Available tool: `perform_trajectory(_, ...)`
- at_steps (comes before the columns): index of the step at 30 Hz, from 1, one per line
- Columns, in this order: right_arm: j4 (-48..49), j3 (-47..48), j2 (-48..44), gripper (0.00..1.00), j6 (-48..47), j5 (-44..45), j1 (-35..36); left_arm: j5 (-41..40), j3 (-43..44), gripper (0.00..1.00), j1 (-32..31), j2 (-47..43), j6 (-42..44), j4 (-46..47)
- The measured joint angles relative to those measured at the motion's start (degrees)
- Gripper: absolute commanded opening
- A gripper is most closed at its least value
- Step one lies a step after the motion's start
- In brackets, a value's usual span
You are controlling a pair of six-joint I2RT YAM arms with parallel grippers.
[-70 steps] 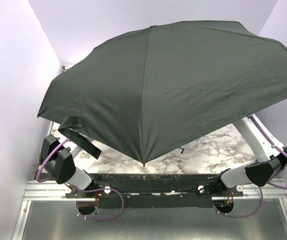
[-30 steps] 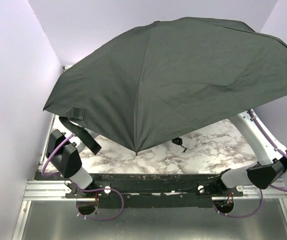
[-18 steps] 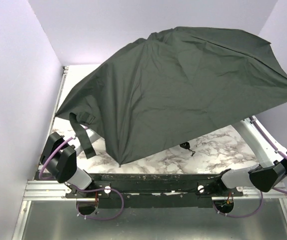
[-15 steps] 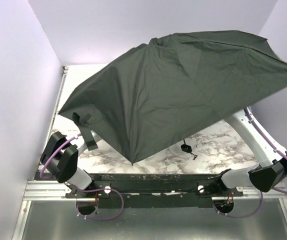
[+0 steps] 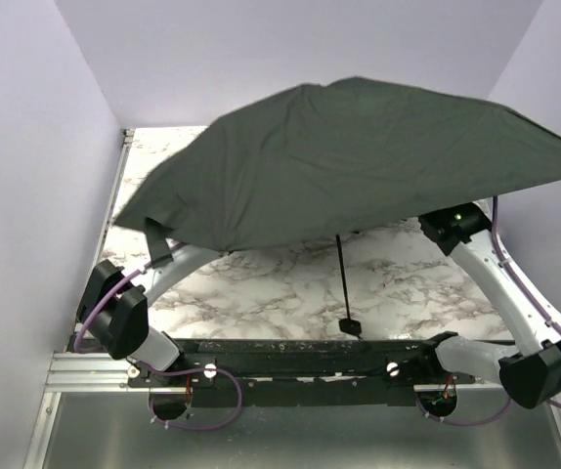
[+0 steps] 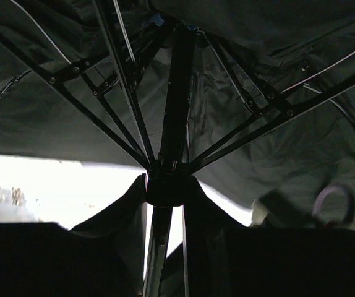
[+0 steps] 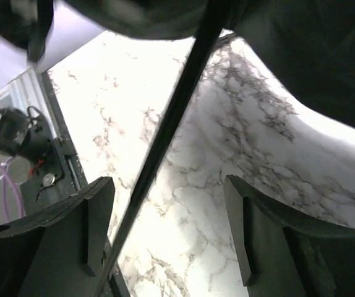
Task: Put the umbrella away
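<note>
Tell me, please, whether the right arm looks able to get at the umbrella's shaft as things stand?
Probably yes. In the right wrist view the shaft runs between the right arm's open jaws, with only the marble table behind it, so nothing appears to block a grip.

Robot lab test cell. Marble-pattern bench (image 5: 261,283) boxed by plain lavender walls (image 5: 26,147), aluminium extrusion rail (image 5: 85,369) along near edge, robot arms (image 5: 124,327) bolted there, purple cables (image 5: 90,311) exposed.
</note>
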Motion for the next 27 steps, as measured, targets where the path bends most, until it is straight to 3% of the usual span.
perform_trajectory(8, 2.7, -10.3, -6.1, 0.84, 3.2, -12.2, -1.2, -2.1, 13.1, 0.0, 2.7, -0.7, 5.0, -5.0)
perform_trajectory(12, 5.4, -14.9, -6.4, 0.8, 7.1, -16.0, -1.2, -5.3, 17.3, 0.0, 3.4, -0.3, 7.3, -4.9)
perform_trajectory(14, 6.4, -16.0, -6.2, 0.63, 8.8, -16.5, -1.2, -6.6, 19.9, 0.0, 3.7, 0.7, 8.3, -4.9)
perform_trajectory(15, 6.8, -16.1, -6.2, 0.49, 9.3, -16.5, -1.2, -7.2, 21.4, 0.0, 4.0, 1.2, 8.7, -5.2)
perform_trajectory(17, 7.6, -16.2, -6.3, 0.11, 9.9, -16.4, -1.4, -7.9, 23.7, 0.0, 4.5, 2.0, 9.5, -5.8)
perform_trajectory(18, 8.0, -16.2, -6.6, 0.01, 10.0, -16.3, -1.6, -8.0, 24.5, 0.0, 4.8, 2.1, 9.9, -6.1)
perform_trajectory(23, 7.9, -15.2, -7.9, 0.0, 10.5, -15.2, -3.3, -6.3, 25.9, 0.0, 6.5, 1.6, 11.2, -8.8)
perform_trajectory(27, 4.0, -9.7, -4.2, 0.0, 9.3, -15.8, -3.8, -1.9, 21.7, 0.0, 7.7, -1.3, 10.6, -8.9)
